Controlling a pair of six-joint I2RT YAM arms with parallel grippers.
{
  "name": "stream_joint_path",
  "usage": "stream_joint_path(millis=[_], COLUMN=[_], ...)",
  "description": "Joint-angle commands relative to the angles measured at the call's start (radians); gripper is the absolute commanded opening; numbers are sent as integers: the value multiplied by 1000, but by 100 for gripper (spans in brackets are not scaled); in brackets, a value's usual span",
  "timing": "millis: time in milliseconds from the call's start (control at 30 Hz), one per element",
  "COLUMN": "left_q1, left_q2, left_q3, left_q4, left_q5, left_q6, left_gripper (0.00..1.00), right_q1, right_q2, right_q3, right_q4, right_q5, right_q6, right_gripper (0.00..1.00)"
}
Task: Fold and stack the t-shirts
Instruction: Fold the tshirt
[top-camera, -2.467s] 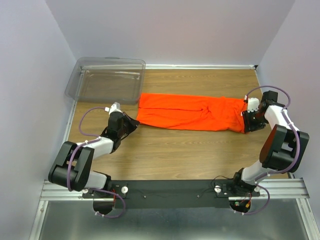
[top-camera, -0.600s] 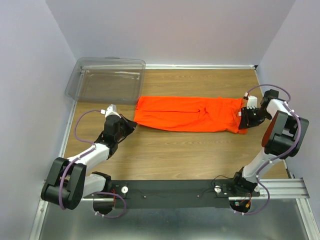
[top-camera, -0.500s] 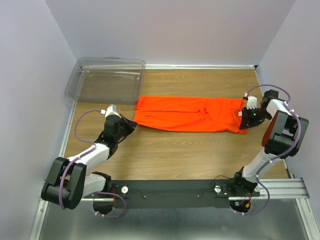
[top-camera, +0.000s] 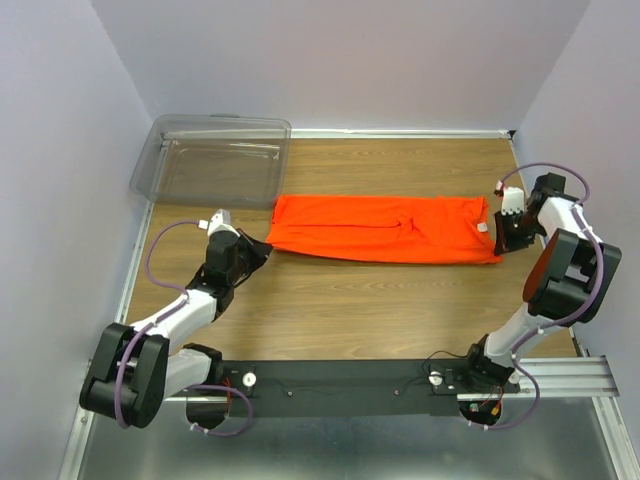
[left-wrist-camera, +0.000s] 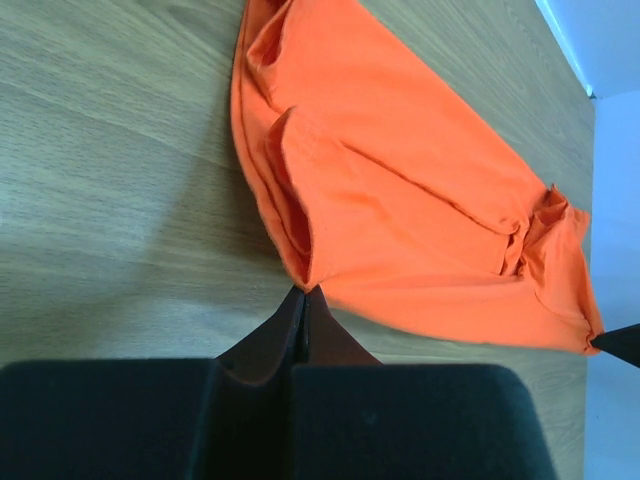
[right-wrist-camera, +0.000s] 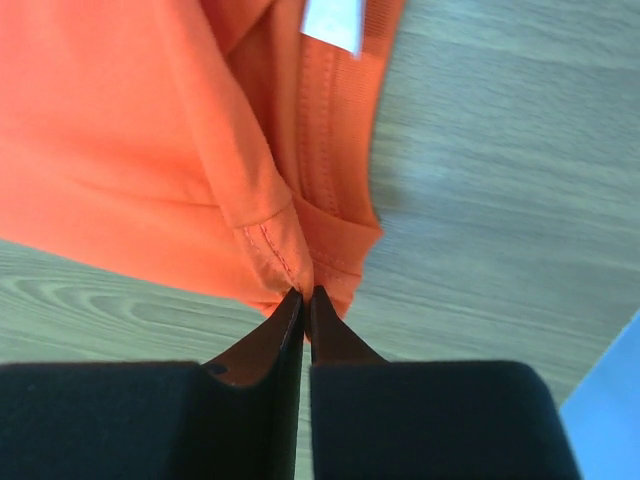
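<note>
A bright orange t-shirt (top-camera: 385, 228), folded into a long strip, stretches across the middle of the wooden table (top-camera: 380, 310). Its white neck tag (top-camera: 481, 226) shows at the right end. The left gripper (left-wrist-camera: 303, 292) is clamped on the strip's lower left corner. The right gripper (right-wrist-camera: 301, 293) pinches the hem at the lower right corner. A clear plastic tub (top-camera: 220, 120) sits at the upper left, just beyond the shirt.

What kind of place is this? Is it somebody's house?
Probably a robot test booth, not a house: plain walls close in a wooden table, a left arm and right arm are bolted to a metal rail, with an orange t-shirt and clear plastic bin.
</note>
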Motion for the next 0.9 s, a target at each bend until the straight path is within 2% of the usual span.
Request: stream_joint_path(millis=[0,200,300,600,700,800,867], left_q1=[13,17,19,19,21,19,21], left_q2=[-29,-34,-31,-41,-66,-89,-95], left_q3=[-22,-30,-33,-34,-24,-19,-19], left_q4=[-25,-25,-23,-29,-48,-62,-65], left_q5=[-52,-38,-31,-29,-2,3,9], left_q6=[9,11,14,11,12,9,9], left_gripper=[0,0,0,0,0,0,0], right_q1=[-20,-26,-27,-27,-26,-27,-27], right_q2=[-4,23,42,42,-5,-22,-18], right_q3=[21,37,48,57,64,64,63], right_q4=[-7,1,-2,-1,-5,-17,-48], right_q5=[72,78,73,69,32,-12,-63], right_q6=[-25,-63,-83,-158,-198,-214,-231], right_gripper=[13,24,25,16,9,8,14])
